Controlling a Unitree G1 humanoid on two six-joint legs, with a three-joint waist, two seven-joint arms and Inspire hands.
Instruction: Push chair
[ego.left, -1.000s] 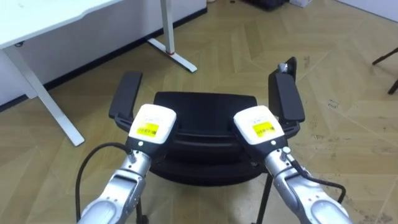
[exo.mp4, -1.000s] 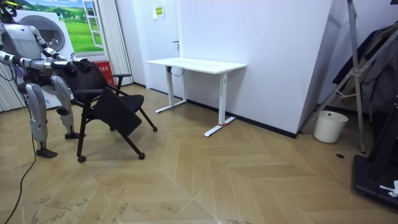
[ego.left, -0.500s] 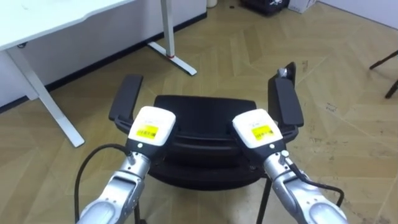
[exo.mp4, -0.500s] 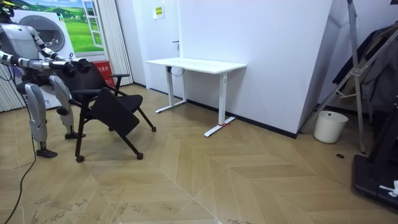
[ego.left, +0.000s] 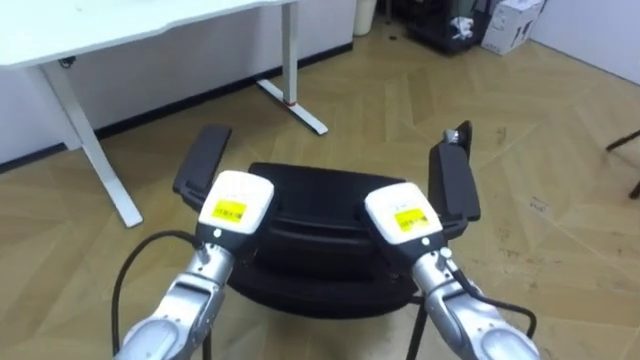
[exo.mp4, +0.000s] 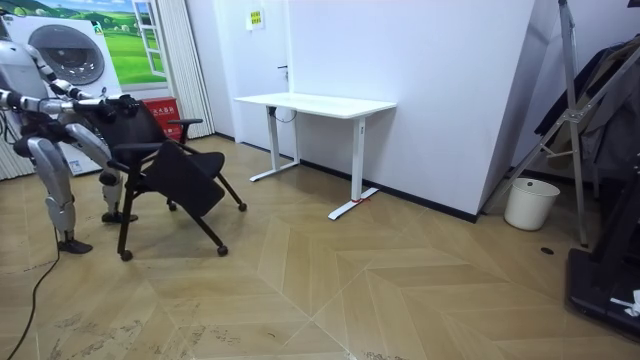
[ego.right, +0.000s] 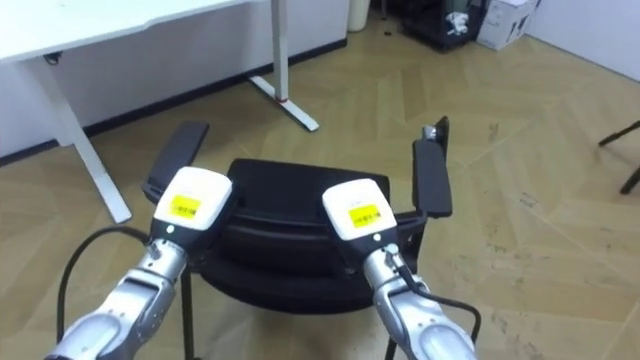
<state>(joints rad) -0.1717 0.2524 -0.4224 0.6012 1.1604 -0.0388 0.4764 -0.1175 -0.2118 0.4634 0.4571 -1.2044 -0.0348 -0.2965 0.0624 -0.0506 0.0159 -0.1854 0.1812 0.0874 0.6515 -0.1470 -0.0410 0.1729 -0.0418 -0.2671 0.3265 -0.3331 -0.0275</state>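
- Chair (ego.left: 320, 235) straight ahead on the wooden floor (ego.left: 400, 100): black, with the backrest nearest and the seat and both armrests pointing away.
- Left robot hand (ego.left: 235, 200) and right robot hand (ego.left: 402, 213) at the top of the backrest, one toward each end. Seen from the back alone, so cannot tell whether laid flat against it or closed around it.
- In the room view, standing at the room view's left, close behind the chair, both arms stretched forward to it.
- White bench (ego.left: 130, 25) against the wall, well apart from the chair, ahead and to the left.
- Step in hand, as a judgement: to drive the chair forward over the floor, though it has just shifted slightly back, probably toward the bench, with most of the way left.
- Press equally on both sides, or the chair will likely swing round instead of running straight.
- Push level and forward, not downward; weight on the top of the backrest could tip the chair.
- Chair feet too small to tell whether wheeled, so begin gently and expect some dragging.
- Match short paces to the push, arms neither overstretched nor crowded.
- Mind the bench foot (ego.left: 300, 108) when nearing it.
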